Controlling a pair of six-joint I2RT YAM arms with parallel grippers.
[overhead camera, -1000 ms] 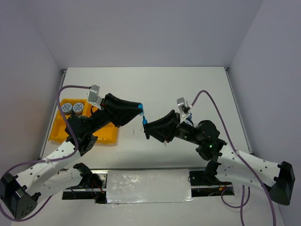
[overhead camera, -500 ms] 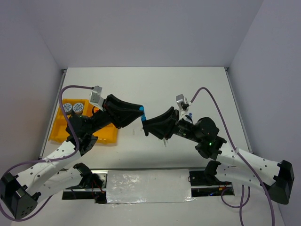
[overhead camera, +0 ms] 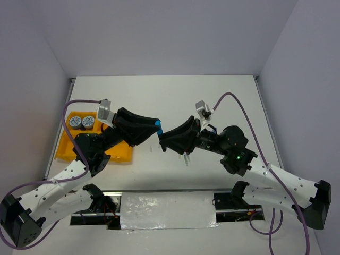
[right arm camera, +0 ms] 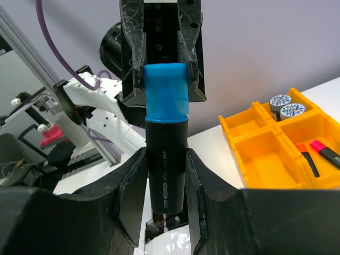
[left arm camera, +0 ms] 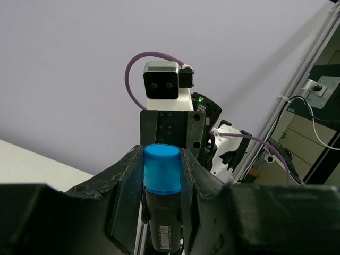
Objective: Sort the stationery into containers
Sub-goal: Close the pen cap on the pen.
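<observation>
While the blue-capped marker (right arm camera: 166, 154) hangs just right of the yellow tray (overhead camera: 121, 154) — left gripper (left arm camera: 162, 159) pinching its cap, right gripper (right arm camera: 166, 180) clamping its barrel — the right should let go only once the left's hold looks firm.

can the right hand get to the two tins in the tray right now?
Probably not. The tins sit in the tray's far left corner, the left arm lies across the way, and the right hand is shut on the blue-capped marker.
</observation>
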